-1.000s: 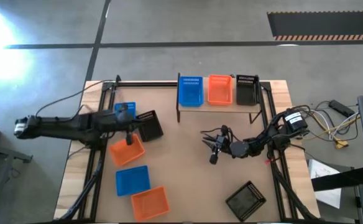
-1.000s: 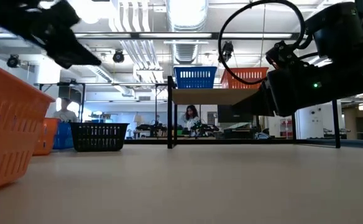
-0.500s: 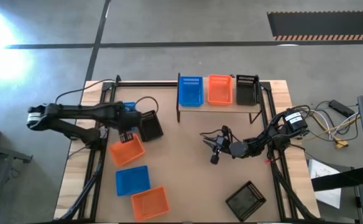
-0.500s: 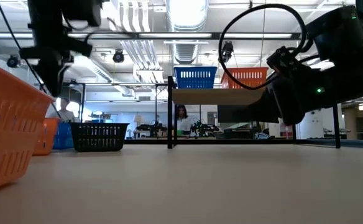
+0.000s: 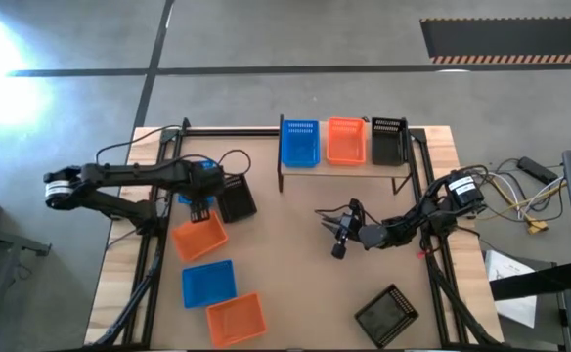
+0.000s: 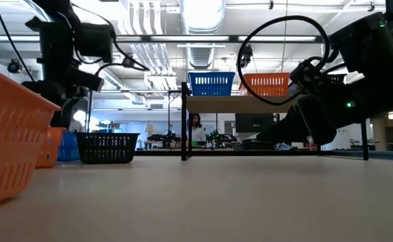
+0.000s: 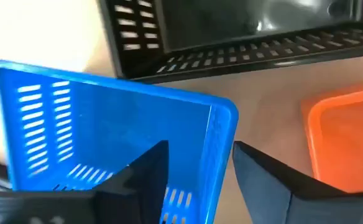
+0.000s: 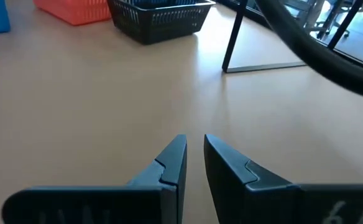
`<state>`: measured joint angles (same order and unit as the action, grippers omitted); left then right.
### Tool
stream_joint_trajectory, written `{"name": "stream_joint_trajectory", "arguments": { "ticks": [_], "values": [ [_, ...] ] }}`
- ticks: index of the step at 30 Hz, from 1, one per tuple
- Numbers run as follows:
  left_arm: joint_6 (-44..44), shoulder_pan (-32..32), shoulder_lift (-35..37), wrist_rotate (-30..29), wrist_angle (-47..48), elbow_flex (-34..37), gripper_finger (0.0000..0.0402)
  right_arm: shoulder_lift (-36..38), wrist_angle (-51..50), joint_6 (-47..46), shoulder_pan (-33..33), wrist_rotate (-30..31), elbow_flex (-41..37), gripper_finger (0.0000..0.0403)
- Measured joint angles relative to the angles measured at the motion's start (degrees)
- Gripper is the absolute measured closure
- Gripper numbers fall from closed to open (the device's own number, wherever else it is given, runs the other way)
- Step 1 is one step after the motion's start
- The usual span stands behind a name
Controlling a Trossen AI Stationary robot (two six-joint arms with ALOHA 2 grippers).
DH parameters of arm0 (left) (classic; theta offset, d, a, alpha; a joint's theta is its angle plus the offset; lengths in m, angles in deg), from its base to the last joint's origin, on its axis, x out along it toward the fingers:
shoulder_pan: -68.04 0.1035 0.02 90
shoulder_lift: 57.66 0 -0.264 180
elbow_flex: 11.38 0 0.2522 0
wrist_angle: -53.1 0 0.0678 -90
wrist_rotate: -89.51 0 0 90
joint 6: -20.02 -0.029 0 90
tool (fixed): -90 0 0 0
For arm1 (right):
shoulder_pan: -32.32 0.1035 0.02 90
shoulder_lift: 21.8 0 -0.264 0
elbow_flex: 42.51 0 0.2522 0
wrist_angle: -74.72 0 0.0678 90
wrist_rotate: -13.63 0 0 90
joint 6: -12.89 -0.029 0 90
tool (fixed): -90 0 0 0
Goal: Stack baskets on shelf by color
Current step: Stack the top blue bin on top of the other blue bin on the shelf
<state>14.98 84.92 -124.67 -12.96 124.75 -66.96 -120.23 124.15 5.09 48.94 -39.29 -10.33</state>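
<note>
From above, my left arm covers most of the blue basket (image 5: 189, 182) under it. In my left wrist view that basket's near end is cut off behind my fingers (image 7: 145, 180). The far people in the low view are too small to make out.

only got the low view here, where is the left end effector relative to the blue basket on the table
Observer: The left end effector is open and straddles one wall of the blue perforated plastic basket, one finger inside, one outside.
Operator: whats next to that basket
Observer: A black perforated plastic basket sits close beside it, and an orange perforated plastic basket lies nearby with bare tabletop between.
Operator: and the right end effector
Observer: The right end effector hangs over bare wooden tabletop, fingers nearly closed with nothing between them.
</note>
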Motion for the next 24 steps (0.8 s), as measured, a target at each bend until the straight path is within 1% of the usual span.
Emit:
{"name": "stream_joint_trajectory", "arguments": {
  "ticks": [3, 11, 15, 17, 20, 24],
  "values": [
    [-1.3, 0.3, -2.3, 0.7, -1.7, 0.0, 0.0266, 0.0, 0.0, 0.1, 0.0, 0.0, 0.0, 0.0355],
    [-1.5, 0.3, -11.3, 1.0, -1.1, 0.1, 0.0322, 0.0, 0.0, -0.1, 0.0, 0.0, 0.0, 0.0355],
    [-3.8, 0.3, -13.7, -0.1, 3.8, -2.1, 0.0380, 0.0, 0.0, -0.1, 0.0, 0.0, 0.0, 0.0355],
    [-4.9, 0.3, -14.2, -1.4, 8.6, -4.2, 0.0395, 0.0, 0.0, -0.1, 0.0, 0.0, 0.0, 0.0355],
    [-6.3, 0.3, -13.9, -4.7, 17.1, -9.4, 0.0399, 0.0, 0.0, 0.2, 0.0, 0.0, 0.0, 0.0355],
    [-6.0, 0.3, -12.5, -8.4, 26.3, -19.8, 0.0400, 0.0, 0.0, 0.3, 0.0, 0.0, 0.0, 0.0355]
  ]
}}
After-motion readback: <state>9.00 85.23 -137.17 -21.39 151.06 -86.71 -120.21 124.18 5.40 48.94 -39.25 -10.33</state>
